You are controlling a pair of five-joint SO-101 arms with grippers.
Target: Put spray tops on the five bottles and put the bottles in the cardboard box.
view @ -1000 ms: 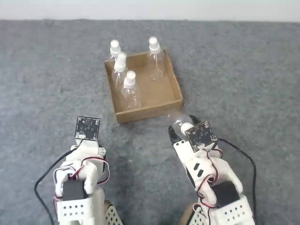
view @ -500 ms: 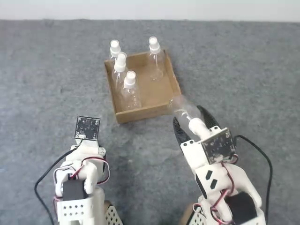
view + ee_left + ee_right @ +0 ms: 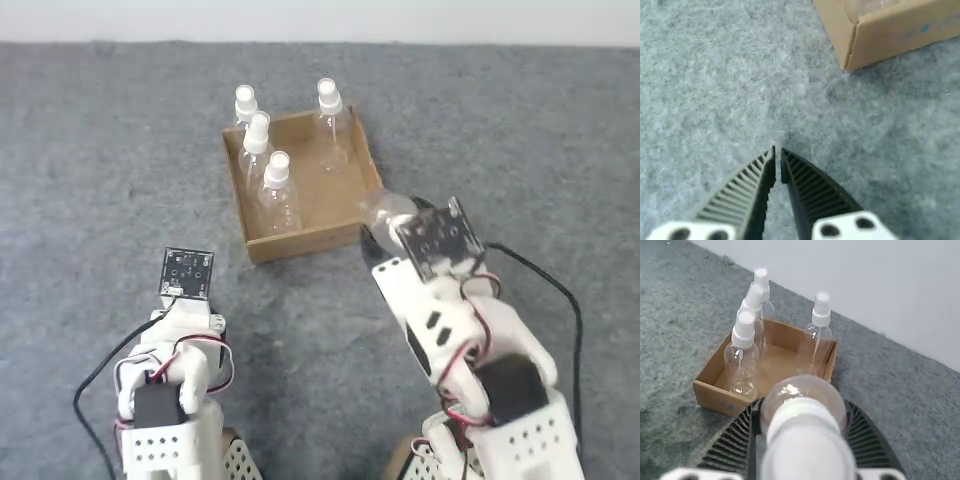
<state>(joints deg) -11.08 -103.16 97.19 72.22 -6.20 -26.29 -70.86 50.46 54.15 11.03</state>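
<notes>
The cardboard box [image 3: 316, 240] stands on the grey carpet at mid table. Three clear bottles with white spray tops stand upright in it: [image 3: 279, 190], [image 3: 257, 145], [image 3: 331, 125]. Another capped bottle [image 3: 245, 104] is at its far left corner; whether inside or just behind, I cannot tell. My right gripper [image 3: 390, 228] is shut on a fifth bottle [image 3: 386, 210] just above the box's near right corner. In the right wrist view that bottle [image 3: 800, 392] lies between the fingers [image 3: 862, 432], white top toward the wrist, base toward the box [image 3: 715, 397]. My left gripper [image 3: 778, 152] is shut on nothing, low over carpet.
The box's near left corner [image 3: 880, 30] is ahead of the left gripper. A pale wall [image 3: 880, 285] runs behind the box. Open carpet [image 3: 540, 150] lies on both sides of the box. A black cable [image 3: 545, 285] trails beside the right arm.
The right arm has lifted the bottle higher at the box's near right corner. The left arm has not moved.
</notes>
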